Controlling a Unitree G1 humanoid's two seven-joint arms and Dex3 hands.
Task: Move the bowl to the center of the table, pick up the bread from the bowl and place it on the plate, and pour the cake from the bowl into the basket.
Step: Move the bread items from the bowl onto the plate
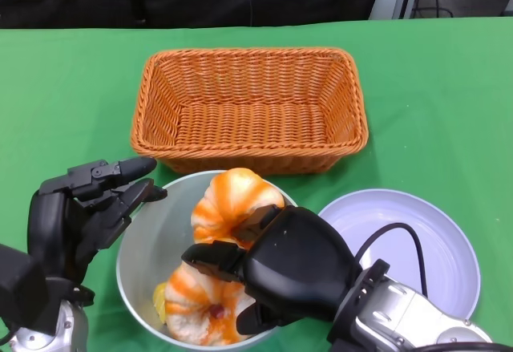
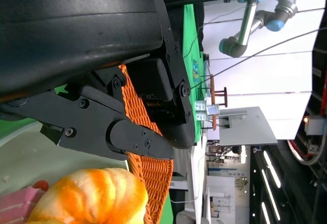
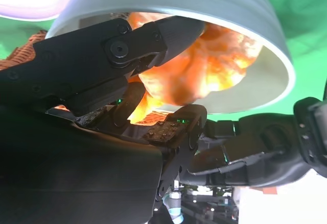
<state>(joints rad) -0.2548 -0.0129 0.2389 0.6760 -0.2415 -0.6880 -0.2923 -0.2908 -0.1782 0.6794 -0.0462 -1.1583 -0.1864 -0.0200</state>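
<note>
Seemingly mid-task, the right hand (image 1: pixel 276 268) curls its fingers around bread (image 1: pixel 234 204) inside the bowl (image 1: pixel 144 248) beneath it (plate (image 1: pixel 449 244) and basket (image 1: pixel 250 107) unfilled), left hand (image 1: pixel 80 208) spread beside the rim.

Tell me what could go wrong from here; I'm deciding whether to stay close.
The right hand reaches into the bowl between two orange breads, so it may nudge the upper bread over the rim when it closes. The left hand is at the bowl's rim without clearly gripping it, so the bowl could slide. The pink cake under the bread could be dragged out too.
</note>
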